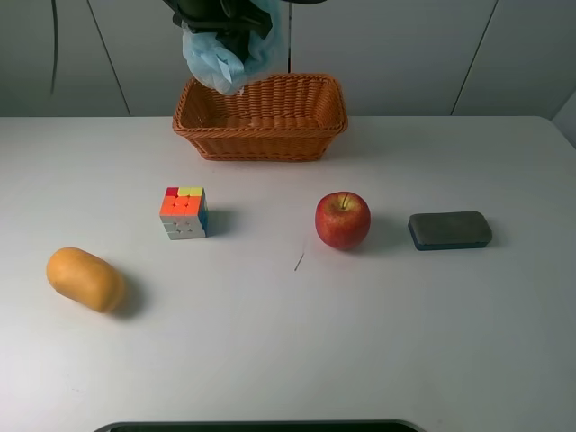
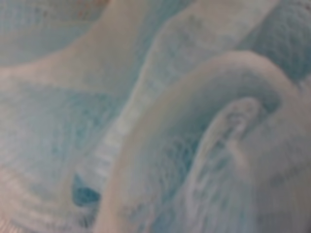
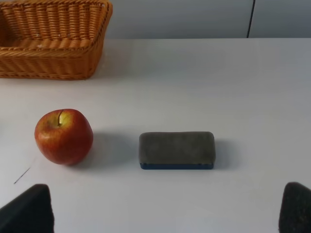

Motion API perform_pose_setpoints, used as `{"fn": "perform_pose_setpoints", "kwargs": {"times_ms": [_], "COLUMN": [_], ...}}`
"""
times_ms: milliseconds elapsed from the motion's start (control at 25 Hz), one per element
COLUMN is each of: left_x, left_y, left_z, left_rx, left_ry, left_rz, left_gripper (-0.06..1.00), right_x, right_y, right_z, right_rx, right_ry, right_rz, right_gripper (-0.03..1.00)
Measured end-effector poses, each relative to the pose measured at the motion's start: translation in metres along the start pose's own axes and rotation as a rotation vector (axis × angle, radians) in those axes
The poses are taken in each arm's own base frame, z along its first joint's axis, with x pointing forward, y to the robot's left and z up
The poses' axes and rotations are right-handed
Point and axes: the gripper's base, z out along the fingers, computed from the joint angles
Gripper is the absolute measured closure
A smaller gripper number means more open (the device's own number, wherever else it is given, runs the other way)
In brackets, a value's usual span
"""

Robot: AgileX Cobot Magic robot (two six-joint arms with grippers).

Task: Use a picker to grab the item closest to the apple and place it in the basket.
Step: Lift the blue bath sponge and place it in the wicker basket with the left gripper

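A red apple [image 1: 342,220] sits on the white table, also seen in the right wrist view [image 3: 63,136]. A dark grey block [image 1: 450,230] lies just right of it and is the nearest object [image 3: 177,150]. The woven basket [image 1: 261,135] stands at the back [image 3: 48,58]. My left gripper [image 1: 220,13] hangs above the basket's left part, shut on a crumpled pale blue cloth [image 1: 229,54] that fills the left wrist view [image 2: 155,116]. My right gripper [image 3: 160,208] is open and empty, short of the grey block; it is out of the exterior view.
A colourful puzzle cube [image 1: 184,213] sits left of the apple. An orange oblong fruit [image 1: 85,279] lies at the front left. A thin dark sliver [image 1: 299,262] lies on the table in front of the apple.
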Motion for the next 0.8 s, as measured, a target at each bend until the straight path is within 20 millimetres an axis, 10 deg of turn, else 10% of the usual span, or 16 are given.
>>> {"fn": "perform_pose_setpoints", "kwargs": {"times_ms": [520,800], "left_x": [0.002,0.01], "left_y": [0.012,0.007], "left_z": [0.108,0.131], "left_rx": [0.038,0.07], "left_ry": [-0.224,-0.226], "left_rz": [-0.083,-0.091], "left_gripper": [0.52,0.52], "right_x": [0.0,0.0], "right_y": [0.0,0.0], "right_z": [0.0,0.0], "right_rx": [0.0,0.0], "right_ry": [0.0,0.0], "right_rz": [0.0,0.0], "right_gripper": [0.27,0.27]}}
